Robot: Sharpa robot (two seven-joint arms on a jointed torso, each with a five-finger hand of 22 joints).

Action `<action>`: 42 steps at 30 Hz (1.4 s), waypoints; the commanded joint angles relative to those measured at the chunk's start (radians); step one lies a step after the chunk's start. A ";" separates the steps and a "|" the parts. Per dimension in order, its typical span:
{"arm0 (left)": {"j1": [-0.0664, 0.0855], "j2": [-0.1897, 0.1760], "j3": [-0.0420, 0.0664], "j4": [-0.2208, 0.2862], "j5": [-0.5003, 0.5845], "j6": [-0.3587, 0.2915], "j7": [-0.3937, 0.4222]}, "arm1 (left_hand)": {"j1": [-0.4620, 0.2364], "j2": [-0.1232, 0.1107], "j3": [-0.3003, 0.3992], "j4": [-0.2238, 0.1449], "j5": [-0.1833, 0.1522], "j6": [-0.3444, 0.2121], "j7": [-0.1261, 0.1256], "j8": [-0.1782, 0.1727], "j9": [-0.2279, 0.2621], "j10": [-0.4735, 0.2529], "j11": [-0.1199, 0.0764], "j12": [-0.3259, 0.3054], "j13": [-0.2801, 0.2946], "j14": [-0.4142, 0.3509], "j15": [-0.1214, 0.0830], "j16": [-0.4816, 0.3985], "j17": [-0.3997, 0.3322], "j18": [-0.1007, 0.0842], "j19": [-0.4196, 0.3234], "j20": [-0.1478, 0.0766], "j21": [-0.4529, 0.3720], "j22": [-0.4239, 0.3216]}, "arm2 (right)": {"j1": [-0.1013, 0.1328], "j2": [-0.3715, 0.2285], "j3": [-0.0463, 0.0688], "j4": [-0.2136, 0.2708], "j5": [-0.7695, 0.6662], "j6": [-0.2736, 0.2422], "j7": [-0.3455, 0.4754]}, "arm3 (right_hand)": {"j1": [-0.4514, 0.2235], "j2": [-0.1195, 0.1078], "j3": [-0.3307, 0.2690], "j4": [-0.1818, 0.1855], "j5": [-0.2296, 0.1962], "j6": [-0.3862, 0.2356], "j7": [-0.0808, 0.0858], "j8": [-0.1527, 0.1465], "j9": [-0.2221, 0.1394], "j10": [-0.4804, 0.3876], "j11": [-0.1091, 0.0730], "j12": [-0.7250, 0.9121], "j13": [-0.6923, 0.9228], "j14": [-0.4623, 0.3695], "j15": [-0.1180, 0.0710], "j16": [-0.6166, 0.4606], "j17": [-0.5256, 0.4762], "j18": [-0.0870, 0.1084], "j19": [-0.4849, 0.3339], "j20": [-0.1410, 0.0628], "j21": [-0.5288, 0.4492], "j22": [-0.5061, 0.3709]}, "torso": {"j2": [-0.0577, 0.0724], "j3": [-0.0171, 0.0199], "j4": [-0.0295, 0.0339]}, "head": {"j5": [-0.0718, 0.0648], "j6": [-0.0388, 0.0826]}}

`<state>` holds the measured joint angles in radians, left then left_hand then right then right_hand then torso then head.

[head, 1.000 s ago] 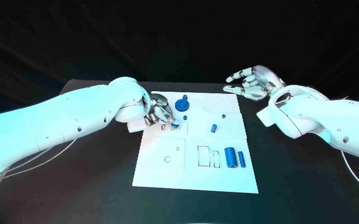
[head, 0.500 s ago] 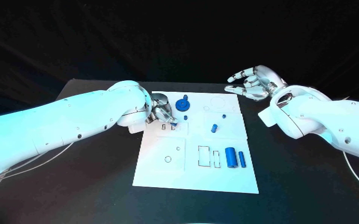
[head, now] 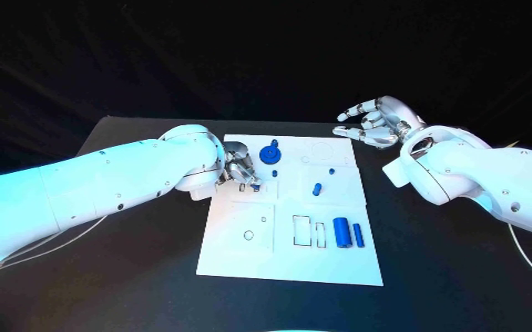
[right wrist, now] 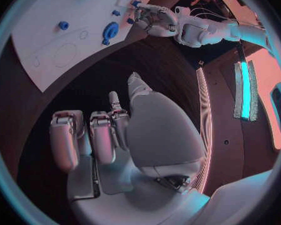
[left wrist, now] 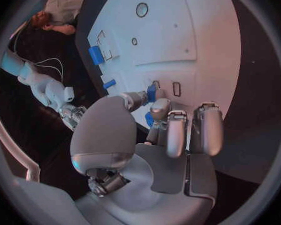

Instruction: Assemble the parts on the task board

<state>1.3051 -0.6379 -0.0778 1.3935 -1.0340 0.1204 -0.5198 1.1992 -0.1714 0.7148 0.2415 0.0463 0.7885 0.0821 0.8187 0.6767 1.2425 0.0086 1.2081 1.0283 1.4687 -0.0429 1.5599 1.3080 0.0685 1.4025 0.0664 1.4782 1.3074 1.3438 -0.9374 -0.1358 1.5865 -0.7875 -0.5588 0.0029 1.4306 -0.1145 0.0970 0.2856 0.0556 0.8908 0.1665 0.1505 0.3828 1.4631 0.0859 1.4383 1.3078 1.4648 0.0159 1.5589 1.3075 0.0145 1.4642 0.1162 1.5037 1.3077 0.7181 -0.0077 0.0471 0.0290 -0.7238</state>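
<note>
while the left hand pinches a small blue part in its fingertips over the task board near its far left corner, six more blue parts lie on that white plate — one round geared piece, two cylinders side by side. right hand — fingers spread, holding nothing, off the board's far right corner. against a second ago, the left hand sits slightly nearer that corner.

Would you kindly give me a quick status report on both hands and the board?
Left robot hand pinching small blue part at task board slots. Right robot hand open, off the board. Nothing blocking.
</note>
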 commanded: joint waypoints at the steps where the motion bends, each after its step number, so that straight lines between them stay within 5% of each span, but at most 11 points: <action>1: -0.001 0.003 -0.001 -0.003 -0.016 0.000 0.003 | -0.015 0.003 0.186 -0.180 0.006 0.005 -0.005 0.006 0.001 0.015 -0.004 0.011 0.009 0.098 -0.007 0.003 0.251 -0.019 0.007 -0.002 0.005 0.056 | -0.001 0.000 0.000 0.000 -0.004 0.011 0.013 | -0.004 0.007 -0.001 -0.003 -0.005 -0.008 -0.001 0.006 0.001 0.008 -0.005 0.003 0.157 0.092 -0.008 -0.007 0.203 0.004 0.069 -0.005 0.000 0.211 | -0.001 0.0001 0.0009 | 0.000 -0.006; 42: -0.007 0.004 -0.007 -0.003 -0.010 0.032 0.001 | -0.042 0.003 0.196 -0.187 0.006 0.022 -0.015 0.021 0.010 0.041 -0.012 0.033 0.039 0.101 -0.014 0.008 0.258 -0.020 0.014 -0.006 0.008 0.063 | -0.001 -0.001 0.000 0.000 -0.003 0.014 0.014 | -0.009 0.011 -0.003 -0.002 -0.005 -0.010 -0.001 0.011 0.002 0.008 -0.005 0.003 0.157 0.091 -0.009 -0.008 0.201 0.005 0.068 -0.005 -0.001 0.210 | -0.001 0.0007 0.0002 | -0.002 -0.010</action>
<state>1.2995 -0.6343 -0.0841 1.3886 -1.0474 0.1318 -0.5198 1.1577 -0.1815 0.7835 0.1784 0.0496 0.8034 0.0748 0.8364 0.6868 1.2745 -0.0018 1.2353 1.0655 1.4686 -0.0501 1.5638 1.3076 0.0686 1.4097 0.0591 1.4820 1.3073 1.3435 -0.9382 -0.1359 1.5861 -0.7874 -0.5581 0.0046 1.4252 -0.1092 0.0970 0.2856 0.0555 0.8888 0.1645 0.1582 0.3833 1.4631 0.0860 1.4383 1.3074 1.4648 0.0159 1.5550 1.3074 0.0144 1.4643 0.1162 1.5037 1.3081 0.7174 -0.0070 0.0472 0.0249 -0.7336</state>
